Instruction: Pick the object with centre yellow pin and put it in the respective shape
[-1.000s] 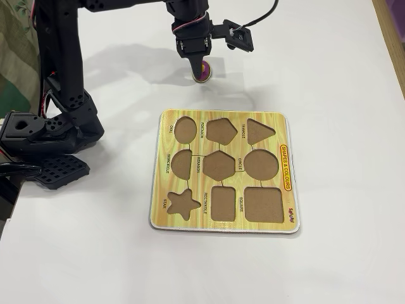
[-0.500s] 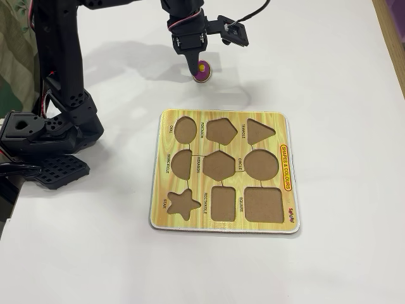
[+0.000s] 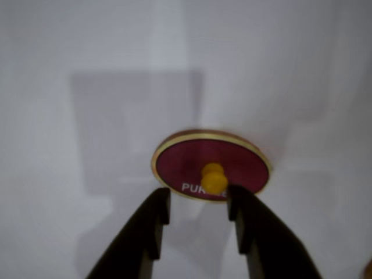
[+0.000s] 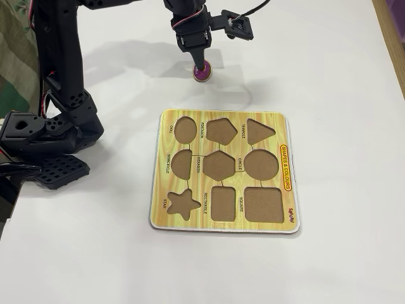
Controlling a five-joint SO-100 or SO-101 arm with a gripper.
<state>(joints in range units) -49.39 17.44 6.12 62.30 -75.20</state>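
We are lining up the tool (image 3: 197, 204), jaws apart, over the purple piece (image 3: 232, 160) lying on the tabletop (image 4: 342, 76) at upper centre of the fixed view. Next we are needing to straddle its yellow knob (image 3: 214, 178), squeeze, then carry it to the oval hole (image 4: 185, 129).

Matte black arm (image 4: 60, 69), perforated base plate (image 4: 57, 171)

My work surface is a white table (image 4: 342, 76). Lying flat on it: the yellow puzzle board (image 4: 224, 130), all cutouts unfilled, and, well apart, the purple oval piece (image 4: 202, 73); my base (image 4: 44, 136) stands at the left edge.
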